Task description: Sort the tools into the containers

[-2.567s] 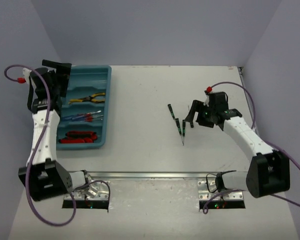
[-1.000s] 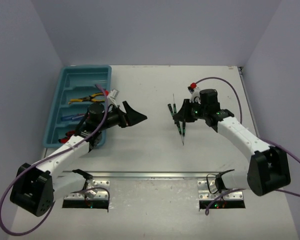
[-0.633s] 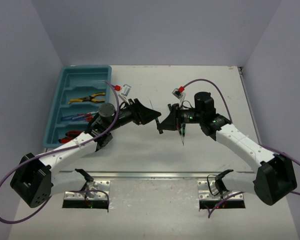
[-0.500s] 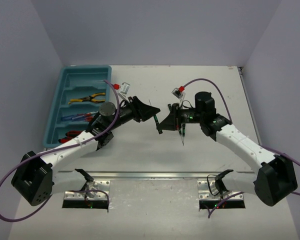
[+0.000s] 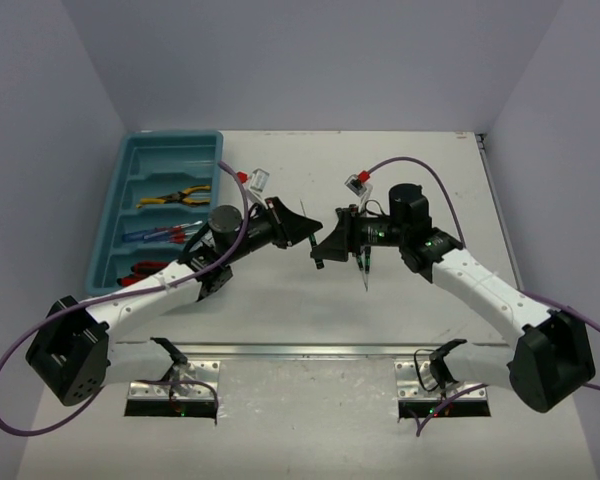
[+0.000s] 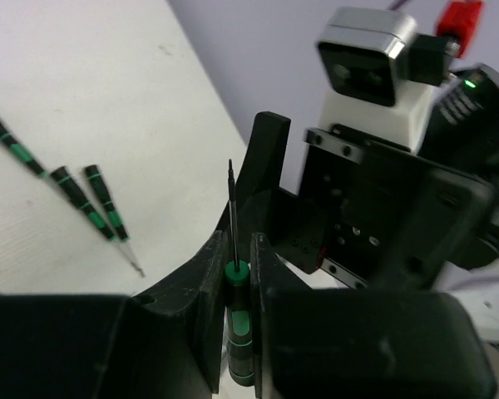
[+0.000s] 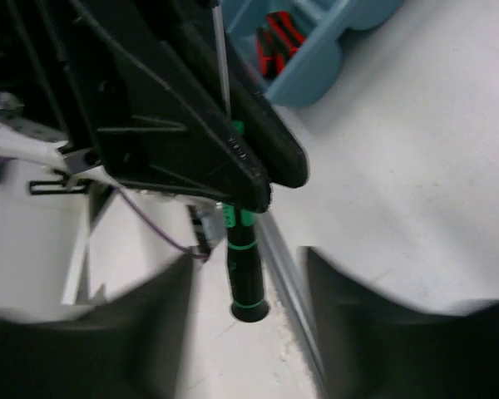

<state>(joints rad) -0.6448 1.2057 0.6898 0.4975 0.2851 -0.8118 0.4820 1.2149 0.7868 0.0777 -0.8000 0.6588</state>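
Evidently this is a mid-air hand-over above the bench's centre. My left gripper is clenched on the thin screwdriver just below its collar. The butt points at my right gripper, whose fingers stand apart on either side of the handle without touching it. I judge the left arm takes it because the teal tray lies at 9 o'clock, on its side. The screwdriver has a black handle with green bands and a fine steel shaft. Three loose screwdrivers of the same kind lie on the bench at about 4 o'clock.

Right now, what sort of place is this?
Likely a robot test bench in a lab: two arms bolted to a white table, bare walls boxing it in, and a teal tray holding tools.
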